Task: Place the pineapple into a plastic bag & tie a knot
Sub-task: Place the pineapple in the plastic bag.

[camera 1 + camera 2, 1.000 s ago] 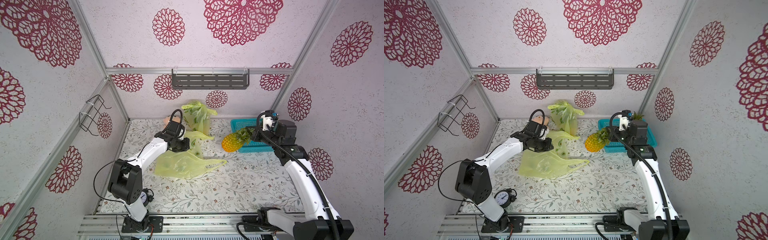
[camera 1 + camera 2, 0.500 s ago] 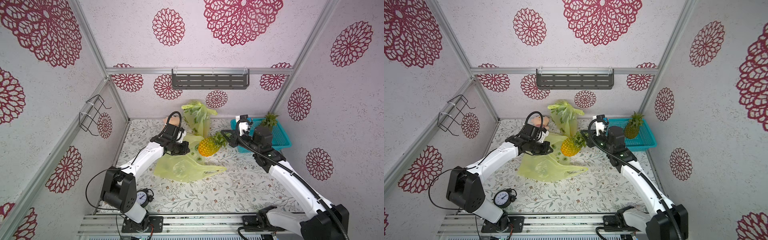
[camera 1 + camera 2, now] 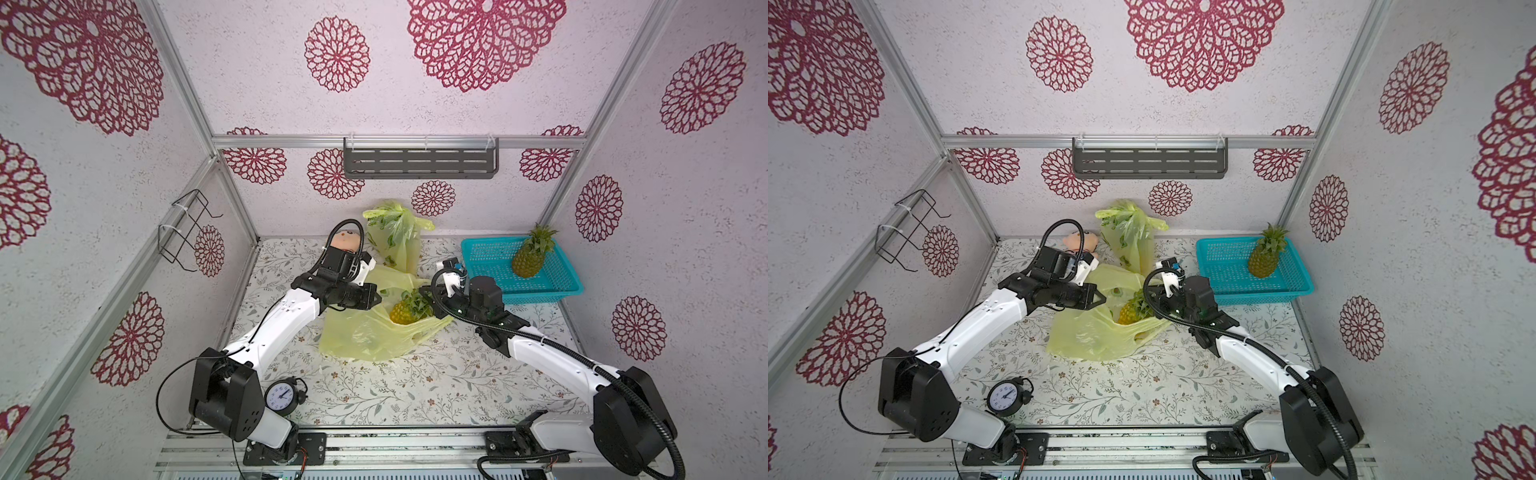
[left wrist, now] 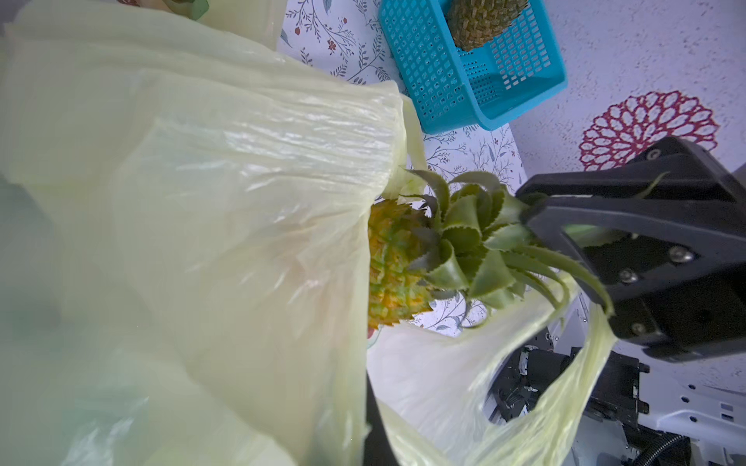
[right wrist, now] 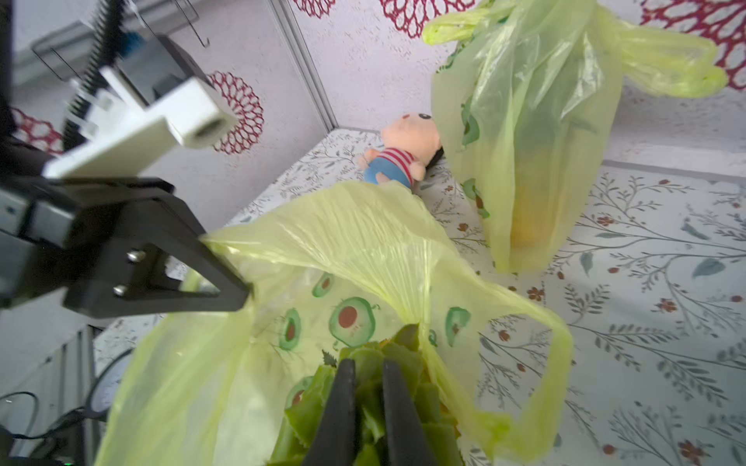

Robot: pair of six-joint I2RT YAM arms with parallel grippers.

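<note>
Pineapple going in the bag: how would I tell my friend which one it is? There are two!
Find the floral table, then the open yellow-green bag lying in its middle. The pineapple is tipped sideways at that bag's mouth, with the right claw pinching its leaves. The other pineapple stands upright in the blue basket, untouched.

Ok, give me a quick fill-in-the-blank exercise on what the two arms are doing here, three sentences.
1. The right hand grips the pineapple by its leafy ____.
2. The left hand is shut on the rim of the plastic bag, holding its mouth ____.
3. A second pineapple stands upright in the ____ basket.

Missing words: crown; open; blue.
</note>
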